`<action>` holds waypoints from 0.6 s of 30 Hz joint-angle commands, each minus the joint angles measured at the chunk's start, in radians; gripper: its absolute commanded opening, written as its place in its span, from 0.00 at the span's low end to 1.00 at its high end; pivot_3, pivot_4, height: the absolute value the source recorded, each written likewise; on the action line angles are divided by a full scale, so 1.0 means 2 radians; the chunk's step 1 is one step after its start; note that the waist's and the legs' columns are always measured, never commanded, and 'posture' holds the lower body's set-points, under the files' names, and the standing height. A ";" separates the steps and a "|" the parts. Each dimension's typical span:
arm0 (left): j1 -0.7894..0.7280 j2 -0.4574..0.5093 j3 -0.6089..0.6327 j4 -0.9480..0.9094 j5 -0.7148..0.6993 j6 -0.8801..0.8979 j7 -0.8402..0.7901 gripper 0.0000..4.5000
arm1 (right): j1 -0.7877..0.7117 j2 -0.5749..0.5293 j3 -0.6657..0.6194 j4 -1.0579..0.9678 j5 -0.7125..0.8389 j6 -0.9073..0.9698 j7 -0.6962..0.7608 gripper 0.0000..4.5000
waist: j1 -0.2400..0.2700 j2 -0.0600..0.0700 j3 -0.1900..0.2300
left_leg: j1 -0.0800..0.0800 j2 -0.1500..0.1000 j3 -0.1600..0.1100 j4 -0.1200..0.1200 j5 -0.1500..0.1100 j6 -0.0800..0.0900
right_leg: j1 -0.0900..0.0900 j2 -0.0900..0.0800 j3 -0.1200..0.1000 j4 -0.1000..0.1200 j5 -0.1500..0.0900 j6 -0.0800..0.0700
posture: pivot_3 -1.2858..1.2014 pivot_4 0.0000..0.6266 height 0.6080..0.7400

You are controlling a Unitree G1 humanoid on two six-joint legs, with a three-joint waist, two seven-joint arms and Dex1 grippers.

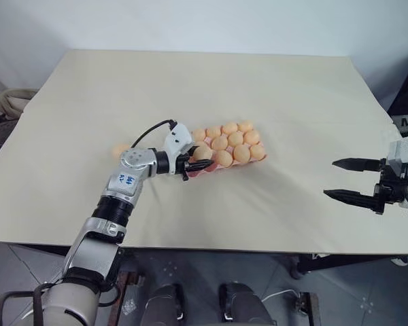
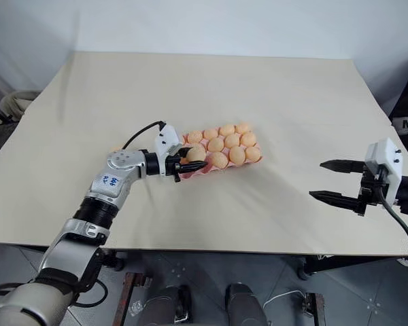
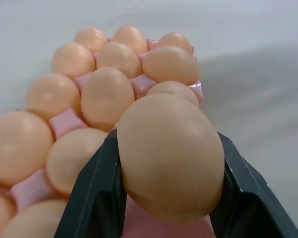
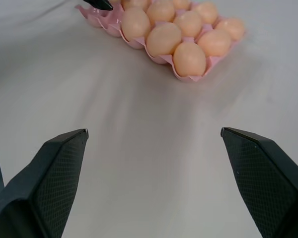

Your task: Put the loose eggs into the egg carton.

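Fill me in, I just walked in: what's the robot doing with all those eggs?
It is loading loose eggs into a pink egg carton on the table. The left gripper is shut on one egg and holds it over the near end of the carton, which is already mostly full. Another loose egg lies on the table to the left of the carton. The right gripper hangs open off to the right, holding nothing.

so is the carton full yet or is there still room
Not full. The left gripper holds an egg over the near end of the carton, and another egg lies loose on the table.
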 commanded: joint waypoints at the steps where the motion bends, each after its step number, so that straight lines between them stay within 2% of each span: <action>1: -0.012 -0.007 0.007 0.013 0.009 -0.018 0.000 0.38 | 0.003 -0.007 -0.023 -0.019 0.011 0.001 -0.006 1.00 | 0.000 0.000 0.000 | 0.000 0.000 0.000 0.000 0.000 0.000 | 0.000 0.000 0.000 0.000 0.000 0.000 | 0.52 0.24 1.00; 4: -0.022 -0.016 0.012 0.032 0.015 -0.021 0.012 0.38 | 0.004 -0.007 -0.023 -0.020 0.011 0.001 -0.009 1.00 | 0.001 0.000 0.000 | 0.000 0.000 0.000 0.001 0.000 0.000 | 0.000 0.000 0.000 0.000 0.000 0.000 | 0.52 0.24 1.00; 12: -0.022 -0.023 0.019 0.017 0.013 -0.012 0.014 0.95 | 0.005 -0.009 -0.022 -0.017 0.009 0.000 -0.013 1.00 | 0.001 0.000 0.000 | 0.000 0.000 0.000 0.001 0.000 0.000 | 0.000 0.000 0.000 0.001 0.000 0.000 | 0.52 0.24 1.00; 13: -0.020 -0.022 0.019 0.007 0.011 -0.006 0.012 0.99 | 0.004 -0.009 -0.022 -0.016 0.009 0.000 -0.013 1.00 | 0.001 0.000 0.000 | 0.000 0.000 0.000 0.001 0.000 0.000 | 0.000 0.000 0.000 0.001 0.000 0.000 | 0.52 0.24 1.00; 18: 0.004 -0.004 0.020 -0.066 0.003 0.034 0.000 0.99 | -0.003 -0.009 -0.017 -0.009 0.005 -0.003 -0.014 1.00 | 0.000 0.000 0.000 | 0.000 0.000 0.000 0.001 0.000 0.000 | 0.000 0.000 0.000 0.001 0.000 0.000 | 0.52 0.24 1.00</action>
